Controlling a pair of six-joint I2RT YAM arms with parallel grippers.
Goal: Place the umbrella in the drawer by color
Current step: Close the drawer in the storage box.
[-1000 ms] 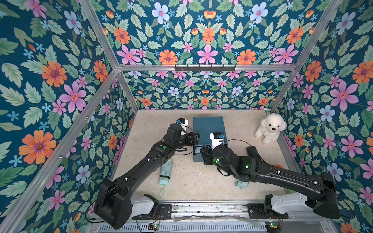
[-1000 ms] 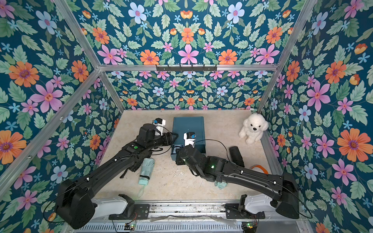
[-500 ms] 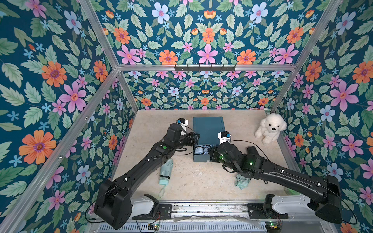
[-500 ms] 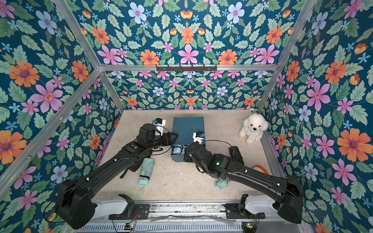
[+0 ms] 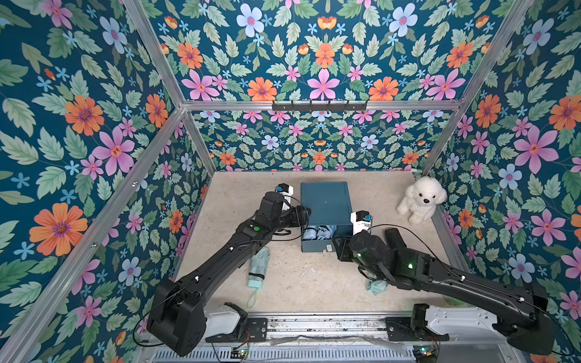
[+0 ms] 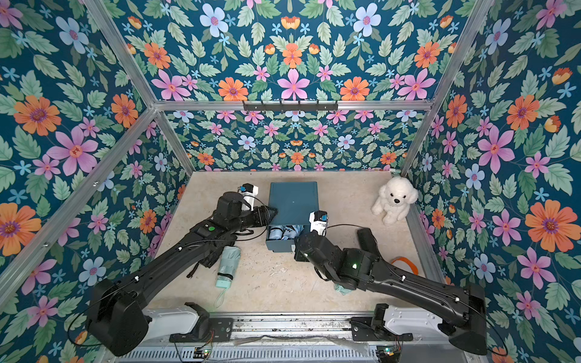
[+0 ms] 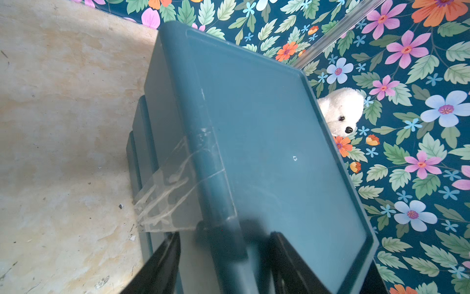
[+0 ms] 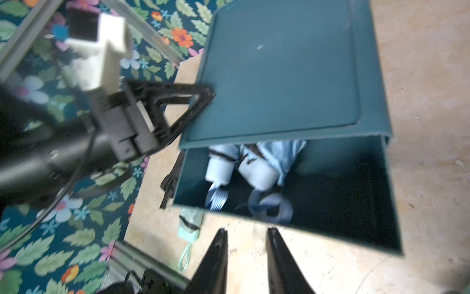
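We see the teal cabinet [image 5: 325, 201] standing mid-table [image 5: 308, 283], its top drawer [image 5: 314, 246] pulled out toward the robot. Two pale-blue umbrellas [image 8: 256, 173] lie side by side in the drawer, their handles and straps toward its front wall.

The left gripper [image 5: 307, 215] clamps the cabinet's top edge partway along the left side, with one finger down the side wall and the other on the lid. The right gripper [image 8: 245, 231] hovers just in front of the drawer, its jaws parted with nothing between them (only bare table shows in the gap).

A green umbrella [image 5: 259, 267] lies on the table, partly under the left arm and well apart from the drawer. A black umbrella [image 5: 394, 239] lies behind the right arm. We also see a bit of green [image 5: 375, 285] under that arm, too hidden to name. A white plush dog [image 5: 419, 199] sits in the far right corner.
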